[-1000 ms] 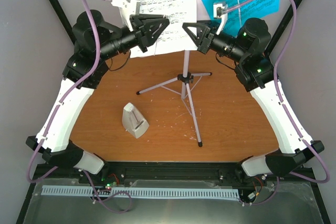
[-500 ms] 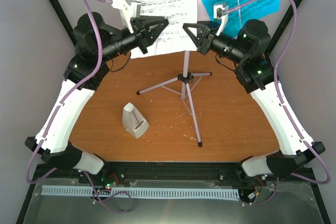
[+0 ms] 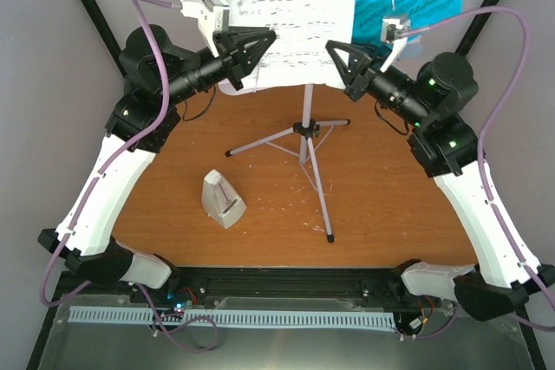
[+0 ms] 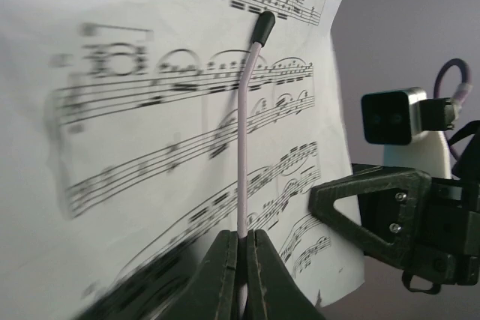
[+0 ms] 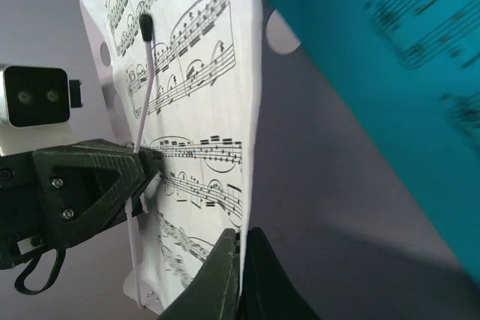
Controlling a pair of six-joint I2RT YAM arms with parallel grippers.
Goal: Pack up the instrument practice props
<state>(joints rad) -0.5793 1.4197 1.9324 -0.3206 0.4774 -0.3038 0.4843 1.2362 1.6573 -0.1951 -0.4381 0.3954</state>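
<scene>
As both arms reach toward twelve o'clock, my left gripper (image 4: 240, 260) clamps the wire clip (image 4: 241, 155) and the right gripper (image 5: 240, 256) pinches the white page (image 5: 202, 110). The wrist views show this.

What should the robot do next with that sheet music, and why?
Probably the right gripper should draw the white page sideways off the music stand. It looks shut on the page's right edge. The left gripper is pinching the thin clip wire that lies across the page, which should free it.
</scene>
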